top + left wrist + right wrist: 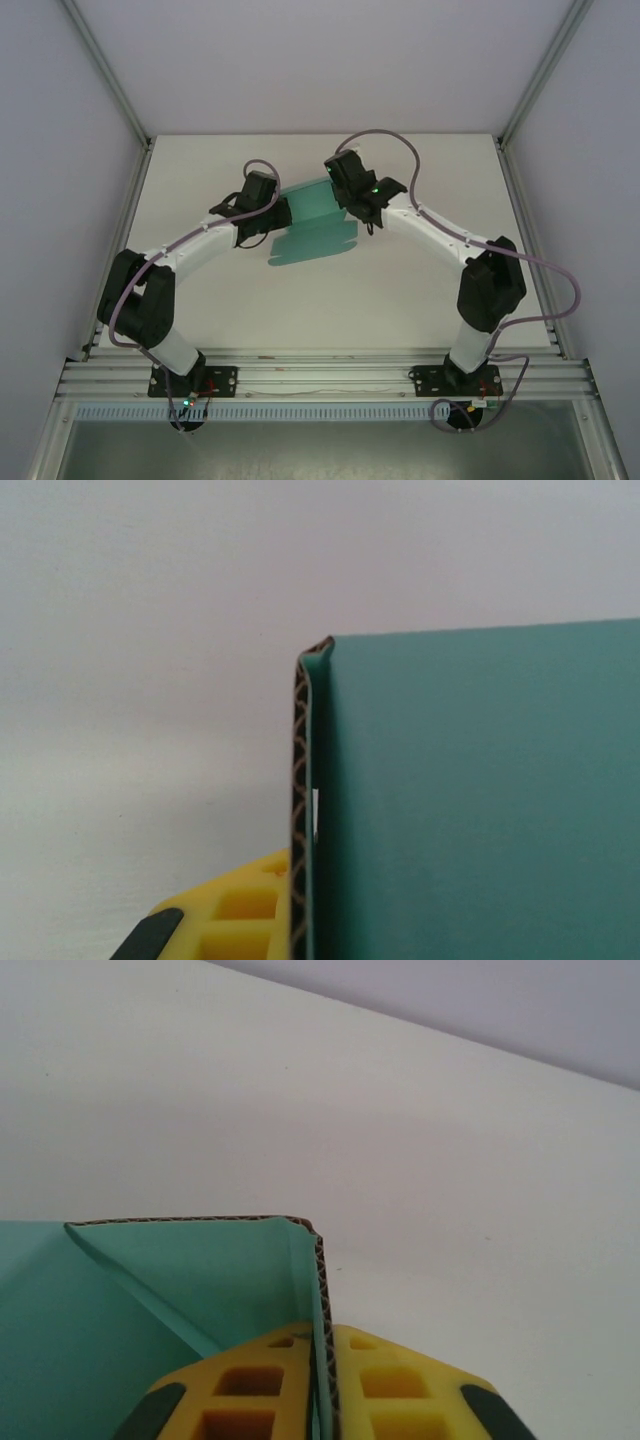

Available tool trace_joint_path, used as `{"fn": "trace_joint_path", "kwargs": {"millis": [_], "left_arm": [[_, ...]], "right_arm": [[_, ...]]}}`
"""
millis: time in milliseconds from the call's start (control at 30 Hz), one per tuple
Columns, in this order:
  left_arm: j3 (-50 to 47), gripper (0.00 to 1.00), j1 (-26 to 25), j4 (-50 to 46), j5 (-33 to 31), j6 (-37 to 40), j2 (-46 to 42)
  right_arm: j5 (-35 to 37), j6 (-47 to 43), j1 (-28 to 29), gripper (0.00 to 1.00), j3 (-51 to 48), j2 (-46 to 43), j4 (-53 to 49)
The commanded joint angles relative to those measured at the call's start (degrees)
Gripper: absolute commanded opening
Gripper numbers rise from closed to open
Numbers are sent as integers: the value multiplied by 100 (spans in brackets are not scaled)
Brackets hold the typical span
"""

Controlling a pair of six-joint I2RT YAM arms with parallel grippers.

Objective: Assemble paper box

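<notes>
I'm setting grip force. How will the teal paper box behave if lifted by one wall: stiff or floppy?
Probably stiff near the grip: the paper box shows a corrugated edge where the right fingers pinch a wall. Likely light, being thin card. Its unfolded flaps, spread low toward the table, may swing at their creases.

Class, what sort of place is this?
Likely a robot lab test cell: a white table enclosed by pale panels on aluminium framing, with two arms bolted to a rail, holding a teal paper box.
</notes>
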Motion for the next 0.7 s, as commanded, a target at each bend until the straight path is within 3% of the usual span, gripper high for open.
{"fn": "trace_joint_path", "kwargs": {"millis": [0,33,167,233,400,533,667], "left_arm": [[166,0,86,123,-218,-168,-18],[128,0,86,241,-221,-109,-6],[-121,0,90,855,-40,205,-75],[-238,0,89,1106,40,293,-147],[-353,0,96,1308,142,432,-253],[-494,0,91,1481,350,537,-371],[-541,0,86,1519,440,614,-440]], "right_arm": [[42,144,-90,23,45,-444,-541],[-354,144,-86,31,-76,-627,-484],[-1190,199,-102,44,-666,-1509,-150],[-1415,240,-205,65,-883,-2009,-73],[-2006,464,-736,99,-1603,-3211,417],[-2739,840,-1700,100,-1848,-3529,375],[-3360,689,-2307,100,-1661,-2991,85]]}}
